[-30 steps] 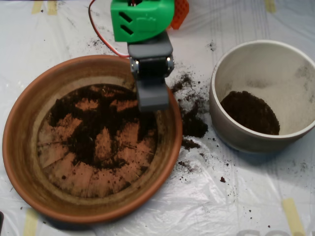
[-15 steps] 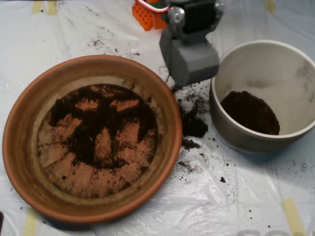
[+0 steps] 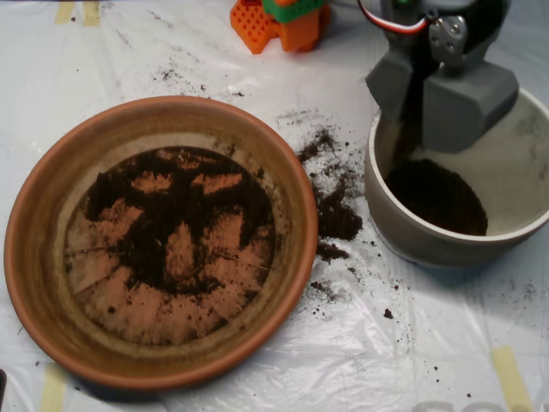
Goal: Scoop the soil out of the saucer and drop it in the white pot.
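The scoop (image 3: 439, 93) hangs over the top rim of the white pot (image 3: 403, 227), at the upper right of the table. Its two grey shells stand apart, with a dark gap between them, so it reads as parted and mid-drop above the pot; whether any soil is leaving it at this instant is too small to tell. A red and white wire runs off the arm above it.

A round dark patch of soil already lies on the pot's floor, toward its left side. So part of the job is done.

Plenty remains. The saucer (image 3: 34, 257) sits on the left half of the table, and the soil (image 3: 176, 219) in it is a thin, patchy layer spread over the middle of the ridged base, with bare orange clay showing through in wedges and around the lower rim. Judged from that, several more passes are needed, and the thin smear will likely be hard to gather cleanly.

Spilled soil (image 3: 336, 219) lies on the plastic sheet (image 3: 369, 360) between saucer and pot, thickest just beside the pot's left wall, with crumbs scattered toward the top and bottom. Orange and green blocks (image 3: 283, 21) sit at the top edge. Yellow tape strips (image 3: 510, 378) hold the sheet at the corners.
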`<act>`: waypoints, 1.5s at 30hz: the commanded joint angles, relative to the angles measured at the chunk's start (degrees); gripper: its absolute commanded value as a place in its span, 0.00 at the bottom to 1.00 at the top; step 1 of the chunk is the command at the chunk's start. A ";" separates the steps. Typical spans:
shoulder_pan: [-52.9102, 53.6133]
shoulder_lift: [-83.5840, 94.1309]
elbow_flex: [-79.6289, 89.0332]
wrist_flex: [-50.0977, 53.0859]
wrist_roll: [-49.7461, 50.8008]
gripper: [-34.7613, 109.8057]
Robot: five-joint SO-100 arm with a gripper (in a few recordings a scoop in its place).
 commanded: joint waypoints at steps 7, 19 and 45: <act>0.79 3.87 1.41 -3.52 -0.18 0.55; 4.48 5.54 -4.22 -1.14 5.71 0.55; 50.19 -5.27 21.18 -14.24 -1.85 0.59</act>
